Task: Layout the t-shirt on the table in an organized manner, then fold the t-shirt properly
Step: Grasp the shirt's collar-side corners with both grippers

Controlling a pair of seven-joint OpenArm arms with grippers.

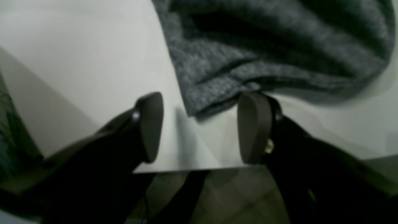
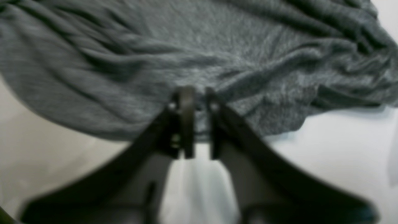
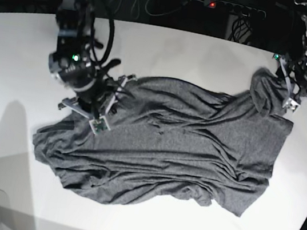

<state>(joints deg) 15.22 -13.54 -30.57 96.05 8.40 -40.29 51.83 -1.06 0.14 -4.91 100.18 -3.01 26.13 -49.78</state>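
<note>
The dark heather-grey knit t-shirt lies rumpled across the middle of the smooth white table, its long axis running side to side in the base view, one bunched end rising toward the far corner; it seems pulled wide to flatten it, though creases remain. The left gripper hangs with jaws spread, a hem just beyond them, nothing between; the right gripper sits at the cloth's edge, jaws narrowly parted; whether fabric is pinched, I cannot tell.
</note>
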